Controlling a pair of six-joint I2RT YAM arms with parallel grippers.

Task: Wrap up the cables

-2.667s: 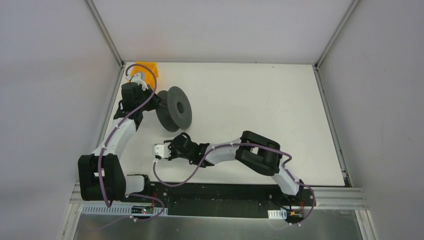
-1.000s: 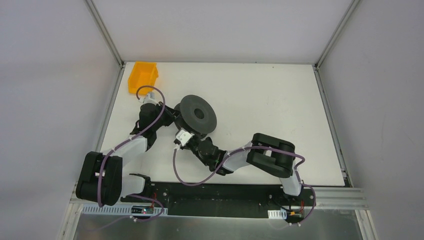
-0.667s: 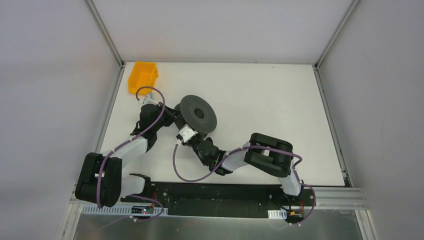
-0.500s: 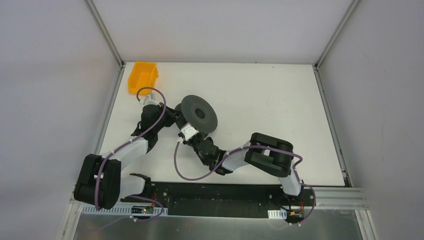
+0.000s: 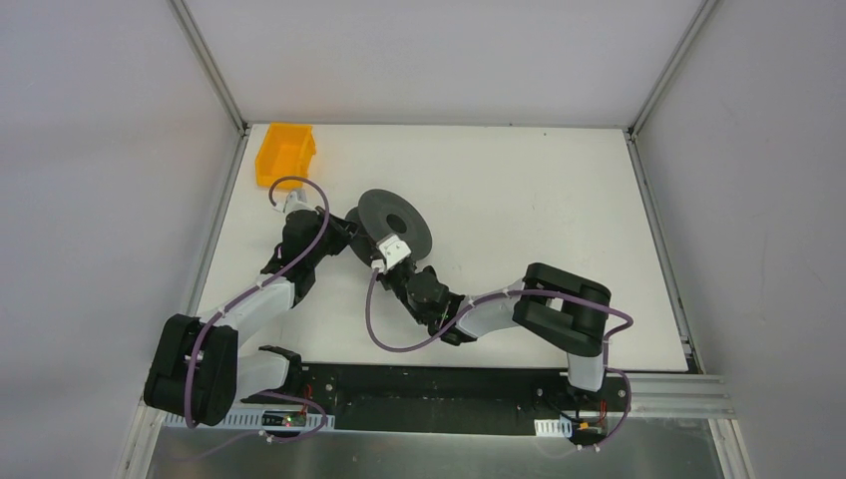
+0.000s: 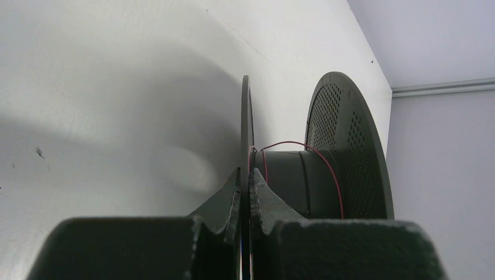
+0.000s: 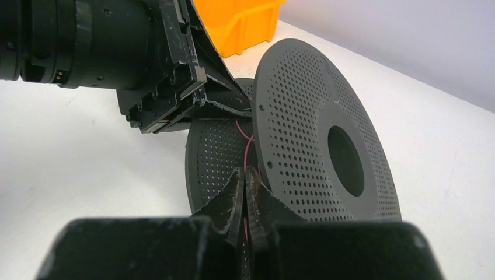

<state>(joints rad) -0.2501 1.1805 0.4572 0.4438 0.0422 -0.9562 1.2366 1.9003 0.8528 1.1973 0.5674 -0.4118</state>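
Observation:
The dark grey spool (image 5: pixel 397 220) hangs tilted above the table's left half. My left gripper (image 6: pixel 245 177) is shut on the rim of one thin flange (image 6: pixel 246 122). The cable (image 6: pixel 333 172), a thread-thin red wire, lies in a few loose turns around the spool's core (image 6: pixel 292 181). My right gripper (image 7: pixel 244 174) is shut on the red cable (image 7: pixel 247 144), which runs up from its fingertips into the gap between the two perforated flanges (image 7: pixel 303 134). In the top view the right gripper (image 5: pixel 389 249) sits at the spool's near edge and the left gripper (image 5: pixel 351 228) at its left.
An orange bin (image 5: pixel 285 153) stands in the table's far left corner, just behind the left arm (image 5: pixel 289 261). The right arm's elbow (image 5: pixel 567 304) rests low over the near right part of the table. Side walls close in the table (image 5: pixel 519 190).
The right gripper has swung rightward round the spool's near edge with the cable in it. The spool has shifted a little; the left gripper still holds its flange.

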